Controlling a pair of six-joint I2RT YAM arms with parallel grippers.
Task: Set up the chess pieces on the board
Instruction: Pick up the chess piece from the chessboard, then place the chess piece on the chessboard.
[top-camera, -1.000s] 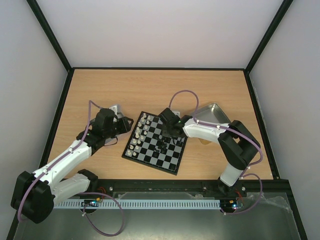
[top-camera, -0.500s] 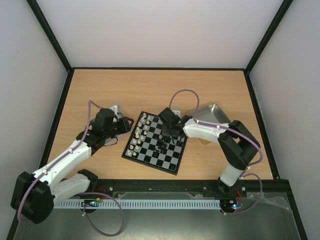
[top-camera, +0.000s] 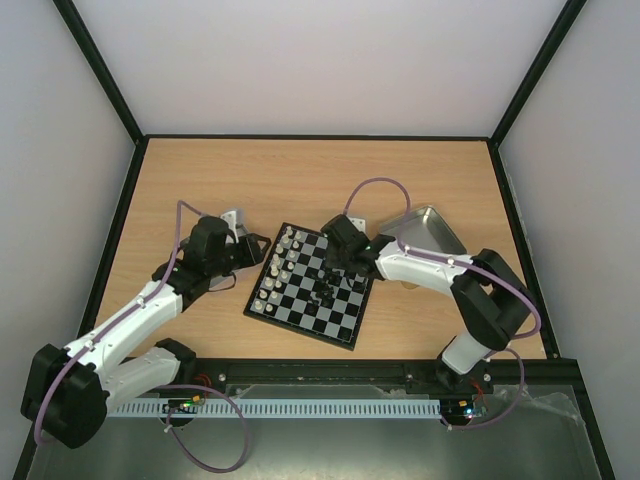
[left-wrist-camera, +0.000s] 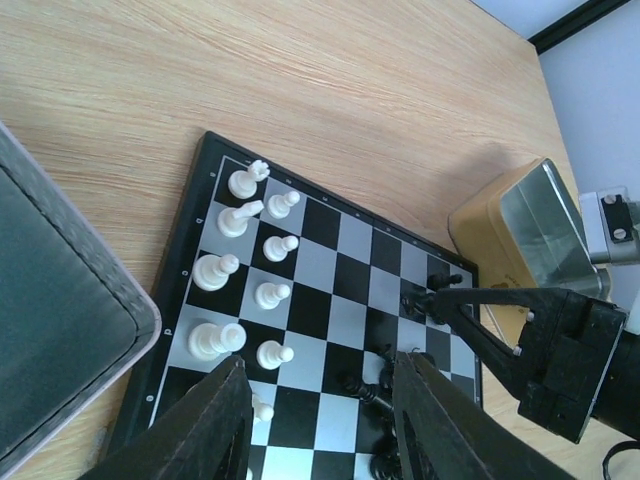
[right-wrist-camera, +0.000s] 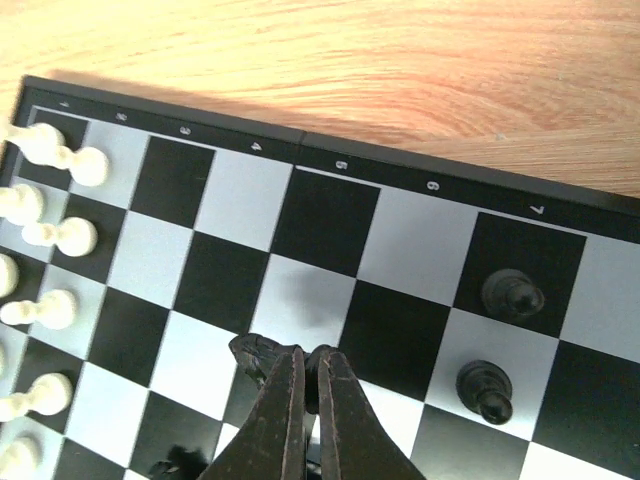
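Note:
The board (top-camera: 300, 310) lies at the table's middle, turned at an angle. White chess pieces (top-camera: 280, 265) stand in two rows along its left side (left-wrist-camera: 240, 260). Several black chess pieces (left-wrist-camera: 375, 395) lie in a heap near the board's right half, and two black pawns (right-wrist-camera: 512, 293) (right-wrist-camera: 486, 388) stand upright. My right gripper (top-camera: 335, 270) hangs over the board, shut on a small black chess piece (right-wrist-camera: 262, 352) that sticks out to the left of the fingertips (right-wrist-camera: 290, 375). My left gripper (left-wrist-camera: 320, 420) hovers open at the board's left edge (top-camera: 250, 247), holding nothing.
A metal tray (top-camera: 425, 228) sits right of the board, behind my right arm. Another tray (left-wrist-camera: 60, 340) lies left of the board under my left wrist. A black frame borders the wooden table (top-camera: 300, 180).
My right gripper has shut on the black chess piece and the right arm's elbow has swung a little to the right. The left arm has stayed put.

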